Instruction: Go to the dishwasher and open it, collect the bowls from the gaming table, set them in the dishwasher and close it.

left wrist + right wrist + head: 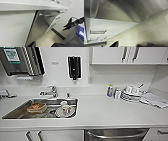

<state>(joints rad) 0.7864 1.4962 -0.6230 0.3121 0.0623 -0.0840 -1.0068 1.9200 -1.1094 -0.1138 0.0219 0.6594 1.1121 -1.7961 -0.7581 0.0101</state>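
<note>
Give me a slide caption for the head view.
Dishwasher shut under the counter, sink with dishes beside it.

A white counter (100,112) runs across the view. Set into it on the left is a steel sink (15,114) holding a mug (66,109) on a plate (60,114) and a container (37,107) of food. A tap (51,91) stands behind the sink. Stacked plates (130,96) with cups sit to the right, beside a bottle (110,90). Below the counter edge shows the dishwasher (116,135), its silver front shut.
</note>
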